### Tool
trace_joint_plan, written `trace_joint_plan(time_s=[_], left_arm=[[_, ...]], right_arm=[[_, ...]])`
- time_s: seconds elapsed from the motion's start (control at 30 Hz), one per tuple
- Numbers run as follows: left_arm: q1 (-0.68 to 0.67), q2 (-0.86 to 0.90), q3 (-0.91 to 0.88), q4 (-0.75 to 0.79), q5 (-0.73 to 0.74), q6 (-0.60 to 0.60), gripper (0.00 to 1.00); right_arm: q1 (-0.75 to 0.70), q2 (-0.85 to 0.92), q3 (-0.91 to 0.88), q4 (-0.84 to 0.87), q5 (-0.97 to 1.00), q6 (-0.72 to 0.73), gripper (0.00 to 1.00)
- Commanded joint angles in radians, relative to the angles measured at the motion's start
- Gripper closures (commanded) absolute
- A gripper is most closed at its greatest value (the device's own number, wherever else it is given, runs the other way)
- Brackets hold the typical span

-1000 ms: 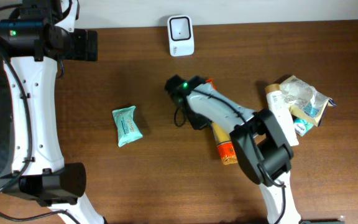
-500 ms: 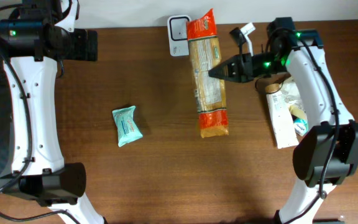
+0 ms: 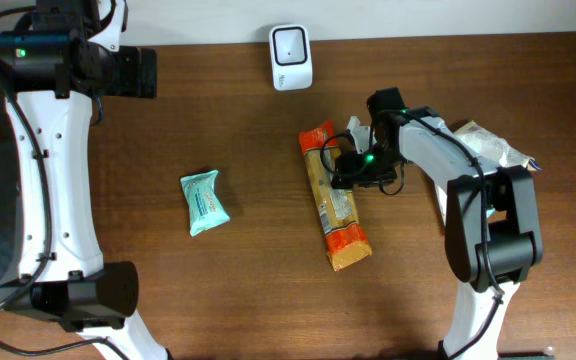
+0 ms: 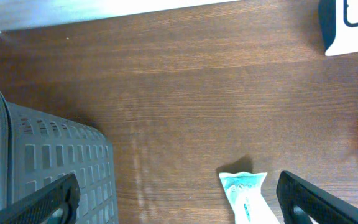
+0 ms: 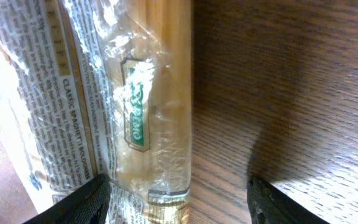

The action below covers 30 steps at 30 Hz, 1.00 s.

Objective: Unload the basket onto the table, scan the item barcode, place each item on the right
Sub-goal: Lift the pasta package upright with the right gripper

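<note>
The spaghetti pack [image 3: 336,215] lies on the table [image 3: 248,280]. The right fingers [image 5: 272,200] are apart over it; the left fingers [image 4: 50,199] are apart too, high up at the far left.

On the clear spaghetti packet [image 5: 157,68], seen close in the right wrist view, a line of dark capitals [image 5: 74,118] running sideways along the wrapper reads "CLASSIC SPAGHETTI BOLOGNESE". The smaller print [image 5: 17,74] beside it is too fine to read. A green label [image 5: 135,118] on the same packet carries white lettering, crumpled under the film and not legible. From overhead, the teal pouch [image 3: 204,201] shows print too small to make out, and the white scanner [image 3: 291,57] shows no readable marking.
</note>
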Motion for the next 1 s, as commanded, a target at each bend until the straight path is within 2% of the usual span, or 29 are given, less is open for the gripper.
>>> trace_joint_plan(time_s=[0.0, 0.1, 0.13, 0.17, 0.37, 0.43, 0.6, 0.63, 0.7, 0.83, 0.97], left_arm=[[0.001, -0.020, 0.006, 0.002, 0.003, 0.016, 0.01], [0.001, -0.020, 0.006, 0.002, 0.002, 0.016, 0.01], [0.001, -0.020, 0.006, 0.002, 0.002, 0.016, 0.01], [0.001, -0.020, 0.006, 0.002, 0.002, 0.016, 0.01], [0.001, -0.020, 0.006, 0.002, 0.002, 0.016, 0.01], [0.001, -0.020, 0.006, 0.002, 0.003, 0.016, 0.01], [0.001, -0.020, 0.006, 0.002, 0.002, 0.016, 0.01], [0.001, -0.020, 0.006, 0.002, 0.003, 0.016, 0.01], [0.001, -0.020, 0.006, 0.002, 0.003, 0.016, 0.01], [0.001, -0.020, 0.006, 0.002, 0.002, 0.016, 0.01], [0.001, -0.020, 0.006, 0.002, 0.003, 0.016, 0.01]], right_arm=[[-0.010, -0.017, 0.069, -0.046, -0.134, -0.098, 0.31], [-0.021, -0.017, 0.130, -0.131, -0.175, -0.181, 0.25], [-0.031, -0.017, 0.134, -0.137, -0.193, -0.194, 0.19], [-0.032, -0.008, 0.126, -0.132, -0.193, -0.203, 0.17], [-0.051, 0.115, 0.091, -0.116, -0.146, -0.212, 0.20], [-0.050, 0.139, 0.071, -0.100, -0.151, -0.211, 0.32], [-0.010, 0.155, 0.022, -0.033, -0.259, -0.209, 0.92], [-0.016, 0.155, 0.023, -0.029, -0.298, -0.209, 0.96], [-0.056, 0.138, 0.038, -0.060, -0.432, -0.213, 0.96], [-0.180, -0.063, 0.098, -0.216, -0.747, -0.281, 0.96], [-0.254, -0.278, 0.107, -0.222, -0.966, -0.280, 0.96]])
